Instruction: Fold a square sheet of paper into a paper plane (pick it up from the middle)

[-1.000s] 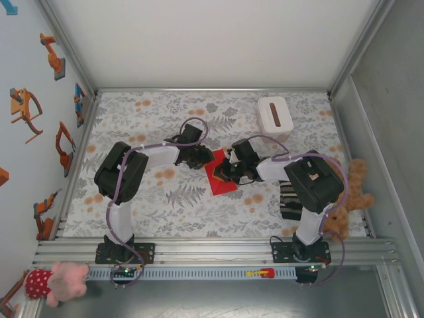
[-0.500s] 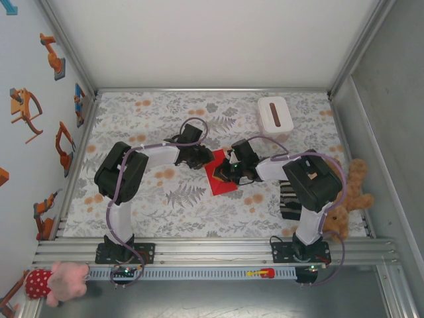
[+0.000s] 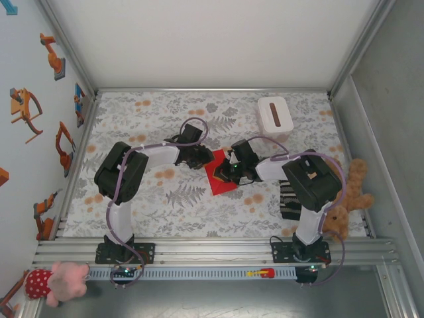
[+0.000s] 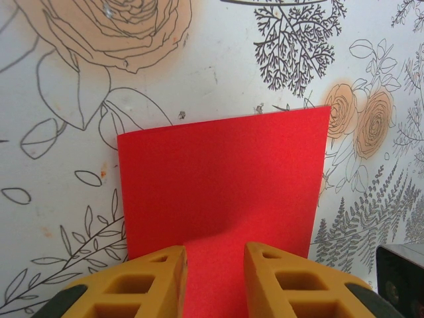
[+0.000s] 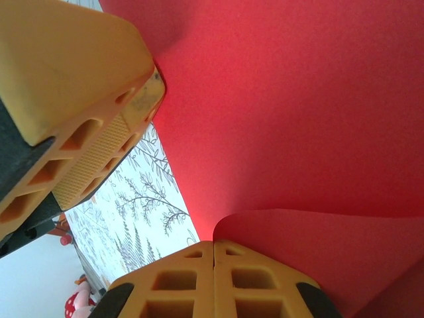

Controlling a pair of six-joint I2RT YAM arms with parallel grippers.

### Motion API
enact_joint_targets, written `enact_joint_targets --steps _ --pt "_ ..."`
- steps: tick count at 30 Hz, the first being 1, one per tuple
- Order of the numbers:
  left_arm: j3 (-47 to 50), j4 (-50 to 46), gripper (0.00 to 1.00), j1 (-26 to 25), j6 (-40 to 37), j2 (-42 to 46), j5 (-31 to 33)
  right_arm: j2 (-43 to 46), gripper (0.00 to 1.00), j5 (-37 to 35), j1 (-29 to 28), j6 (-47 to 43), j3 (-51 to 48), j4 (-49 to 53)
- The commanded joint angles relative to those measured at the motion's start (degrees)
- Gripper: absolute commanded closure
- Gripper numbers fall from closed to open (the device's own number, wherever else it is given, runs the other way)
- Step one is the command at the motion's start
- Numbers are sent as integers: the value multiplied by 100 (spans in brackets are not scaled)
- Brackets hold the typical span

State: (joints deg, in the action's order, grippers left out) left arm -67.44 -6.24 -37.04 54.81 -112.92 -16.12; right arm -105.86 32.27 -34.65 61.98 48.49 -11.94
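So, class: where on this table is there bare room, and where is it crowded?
Free: flowered tabletop left of the white rectangular box; near middle strip. Crowded: centre, left claw and right claw at the red paper sheet.

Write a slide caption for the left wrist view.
Left gripper, fingers apart, at the edge of red paper on floral table.
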Motion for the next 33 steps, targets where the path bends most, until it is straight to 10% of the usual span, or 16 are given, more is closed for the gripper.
enact_joint_targets --steps 1,33 --pt "-24 -418 71 1 -96 -177 -1 -119 100 -95 -41 69 130 -86" --pt "-24 -441 71 3 -108 -173 -6 -246 100 -10 -41 87 196 -126"
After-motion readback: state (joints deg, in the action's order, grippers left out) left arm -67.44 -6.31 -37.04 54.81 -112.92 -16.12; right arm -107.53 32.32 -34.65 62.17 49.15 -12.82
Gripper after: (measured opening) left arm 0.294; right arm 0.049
